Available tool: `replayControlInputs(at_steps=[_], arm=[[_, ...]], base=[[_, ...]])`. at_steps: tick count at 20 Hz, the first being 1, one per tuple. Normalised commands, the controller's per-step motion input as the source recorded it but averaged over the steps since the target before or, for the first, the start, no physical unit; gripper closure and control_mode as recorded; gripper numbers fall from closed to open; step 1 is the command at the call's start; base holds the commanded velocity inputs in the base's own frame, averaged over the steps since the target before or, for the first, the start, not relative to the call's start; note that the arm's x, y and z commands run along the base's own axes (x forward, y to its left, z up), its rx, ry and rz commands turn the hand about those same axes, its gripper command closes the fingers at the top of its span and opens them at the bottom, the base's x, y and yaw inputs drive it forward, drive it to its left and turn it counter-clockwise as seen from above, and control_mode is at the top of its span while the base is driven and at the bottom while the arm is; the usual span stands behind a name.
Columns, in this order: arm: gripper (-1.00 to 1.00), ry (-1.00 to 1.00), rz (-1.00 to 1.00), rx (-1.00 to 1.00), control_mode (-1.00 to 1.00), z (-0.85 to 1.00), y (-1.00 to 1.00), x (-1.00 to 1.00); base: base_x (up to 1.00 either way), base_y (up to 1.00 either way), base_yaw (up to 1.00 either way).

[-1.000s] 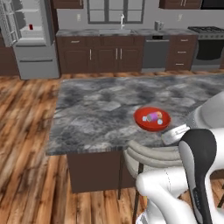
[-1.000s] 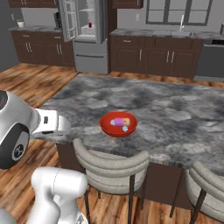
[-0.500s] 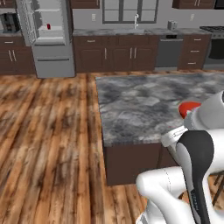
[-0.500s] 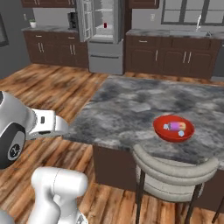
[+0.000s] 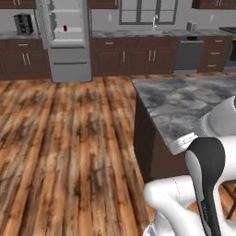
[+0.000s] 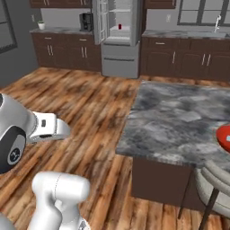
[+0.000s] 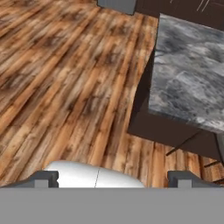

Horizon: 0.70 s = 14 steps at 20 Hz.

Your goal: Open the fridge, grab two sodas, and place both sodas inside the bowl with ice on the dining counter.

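Observation:
The grey fridge (image 5: 69, 41) stands at the far wall with its upper doors swung open and its white shelves showing. A small red soda (image 5: 65, 28) stands on an upper shelf, and the right base view shows the same soda (image 6: 120, 26) in the fridge (image 6: 119, 49). The dining counter (image 5: 184, 106) lies to my right. Only the left rim of the red bowl (image 6: 223, 137) peeks in at the right edge on the dining counter (image 6: 179, 121). My gripper (image 7: 114, 178) hangs open over the wood floor with nothing between its fingertips (image 7: 46, 178), beside the dining counter (image 7: 192, 65).
Wide wood floor (image 5: 60, 138) stretches between me and the fridge. Dark wall cabinets with a marbled top (image 5: 138, 50) line the far wall, with a coffee machine (image 5: 20, 23) and a dishwasher (image 5: 188, 53). A padded chair (image 6: 215, 186) stands at the dining counter's near side.
The whole picture has swept sideways, so the base has slid to the left. The bowl has slid to the right edge of view. The gripper stays open and empty.

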Motion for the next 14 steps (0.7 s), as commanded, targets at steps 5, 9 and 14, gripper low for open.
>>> replayControlInputs(at_steps=[5, 9, 14], arm=[[-1.0, 0.0, 0.0, 0.0, 1.0, 0.0, 0.0, 0.0], [-1.0, 0.0, 0.0, 0.0, 1.0, 0.0, 0.0, 0.0], [-1.0, 0.0, 0.0, 0.0, 1.0, 0.0, 0.0, 0.0]], base=[[0.61, 1.0, -0.1], [0.92, 1.0, -0.13], [1.0, 0.91, -0.08]])
